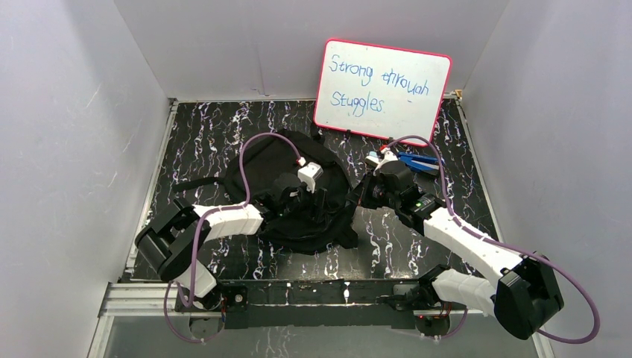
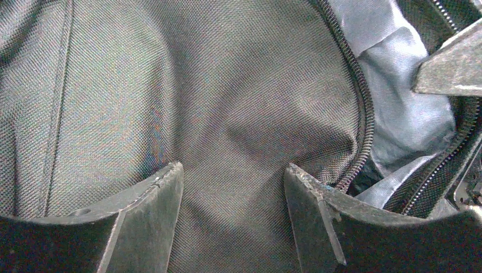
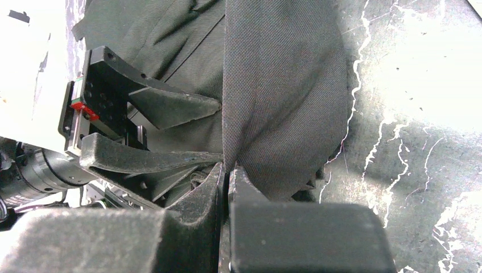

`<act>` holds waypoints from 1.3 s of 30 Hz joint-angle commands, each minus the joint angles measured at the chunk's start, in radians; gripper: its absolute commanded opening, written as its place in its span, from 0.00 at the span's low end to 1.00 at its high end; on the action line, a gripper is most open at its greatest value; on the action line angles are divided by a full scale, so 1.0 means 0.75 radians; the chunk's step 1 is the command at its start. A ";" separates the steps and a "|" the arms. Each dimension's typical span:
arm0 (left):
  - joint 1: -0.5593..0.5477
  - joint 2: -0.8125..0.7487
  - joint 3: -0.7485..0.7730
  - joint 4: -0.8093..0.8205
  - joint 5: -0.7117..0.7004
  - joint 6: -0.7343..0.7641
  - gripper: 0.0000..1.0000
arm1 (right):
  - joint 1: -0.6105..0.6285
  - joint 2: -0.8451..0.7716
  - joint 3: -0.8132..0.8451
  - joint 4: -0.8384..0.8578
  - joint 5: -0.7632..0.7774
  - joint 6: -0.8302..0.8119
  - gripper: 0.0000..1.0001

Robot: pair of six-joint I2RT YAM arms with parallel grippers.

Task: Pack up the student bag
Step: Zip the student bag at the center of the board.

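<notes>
Because the student bag [image 1: 261, 160] is soft woven fabric, it will likely sag and fold rather than keep a shape. Judge it light but floppy. It lies at the middle of the table [image 1: 201, 134]. The right gripper [image 3: 227, 168] is clenched on a fold of cloth at the bag's right edge. The left gripper [image 2: 233, 170] is released, jaws apart over the outer panel beside the zip [image 2: 359, 96]. Take hold at the zip hem or a seam, since stitched edges should slip less than loose cloth.
</notes>
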 commanded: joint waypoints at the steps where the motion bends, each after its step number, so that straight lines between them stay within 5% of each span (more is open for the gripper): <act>1: -0.002 -0.094 0.058 -0.063 -0.066 0.012 0.64 | -0.002 -0.047 0.026 0.072 0.006 -0.014 0.06; 9: -0.003 -0.322 0.012 -0.109 0.035 -0.003 0.64 | -0.001 -0.052 0.035 0.036 0.042 -0.037 0.23; 17: -0.005 -0.385 -0.042 -0.164 0.051 -0.006 0.64 | -0.002 -0.005 0.052 0.044 -0.033 -0.056 0.51; 22: -0.004 -0.450 -0.082 -0.177 -0.201 -0.087 0.65 | -0.001 -0.001 0.126 -0.018 0.048 -0.137 0.65; 26: -0.003 -0.505 -0.061 -0.293 -0.590 -0.210 0.66 | -0.002 0.013 0.235 -0.122 0.206 -0.239 0.68; 30: -0.003 -0.570 -0.085 -0.325 -0.781 -0.261 0.69 | -0.004 0.083 0.348 -0.196 0.310 -0.343 0.70; 39: 0.010 -0.476 -0.031 -0.192 -0.557 -0.033 0.68 | -0.047 0.397 0.676 -0.304 0.294 -0.498 0.63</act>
